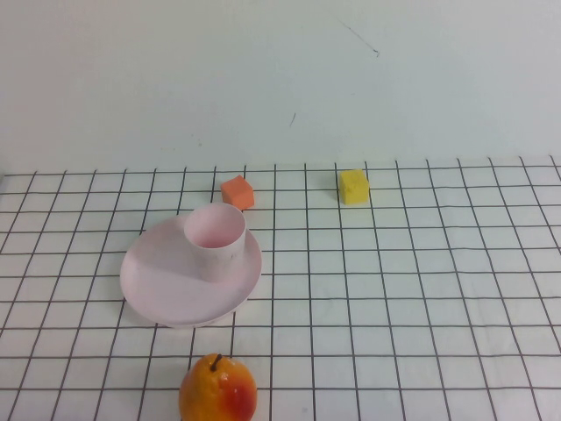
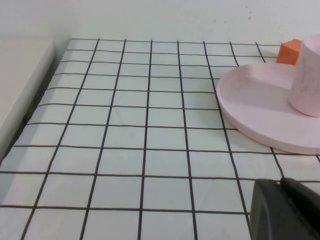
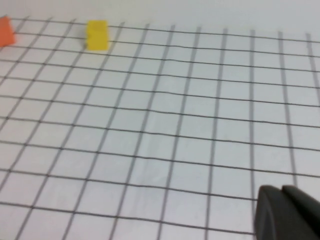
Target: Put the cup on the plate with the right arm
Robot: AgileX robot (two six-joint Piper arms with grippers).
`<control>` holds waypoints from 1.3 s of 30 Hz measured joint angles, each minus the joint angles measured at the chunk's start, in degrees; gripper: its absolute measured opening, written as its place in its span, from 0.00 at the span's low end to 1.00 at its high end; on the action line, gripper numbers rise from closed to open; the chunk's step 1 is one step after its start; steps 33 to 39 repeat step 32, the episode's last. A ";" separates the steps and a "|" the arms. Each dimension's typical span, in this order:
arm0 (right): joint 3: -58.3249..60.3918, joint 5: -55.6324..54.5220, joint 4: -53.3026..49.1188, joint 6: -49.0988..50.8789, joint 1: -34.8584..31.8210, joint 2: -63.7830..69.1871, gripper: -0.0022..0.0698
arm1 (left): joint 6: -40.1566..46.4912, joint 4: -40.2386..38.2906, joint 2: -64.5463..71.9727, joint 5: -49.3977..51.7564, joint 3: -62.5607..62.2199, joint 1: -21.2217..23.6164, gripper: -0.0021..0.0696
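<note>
The pale pink cup (image 1: 215, 239) stands upright on the pale pink plate (image 1: 166, 281), toward the plate's far right part. Both also show in the left wrist view: the cup (image 2: 307, 75) and the plate (image 2: 255, 100). Neither arm shows in the high view. My left gripper (image 2: 280, 184) shows only as dark fingertips pressed together, empty, over the grid cloth a short way from the plate's rim. My right gripper (image 3: 281, 190) also has its fingertips pressed together, empty, over bare grid cloth far from the cup.
An orange block (image 1: 237, 192) lies just behind the plate. A yellow block (image 1: 354, 186) lies at the back middle, also in the right wrist view (image 3: 97, 35). An orange-red fruit (image 1: 217, 390) sits at the front edge. A white ledge (image 2: 20, 85) borders the cloth.
</note>
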 joint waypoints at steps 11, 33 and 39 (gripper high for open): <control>7.96 -0.82 -0.47 -0.61 -13.81 -9.14 0.03 | 0.00 0.00 0.00 0.00 0.00 0.00 0.03; 18.93 -8.05 -2.41 -0.87 -14.04 -18.34 0.03 | 0.00 0.00 0.00 0.00 0.00 0.00 0.03; 18.93 -8.05 -2.41 -0.87 -14.04 -18.34 0.03 | 0.00 0.00 0.00 0.00 0.00 0.00 0.03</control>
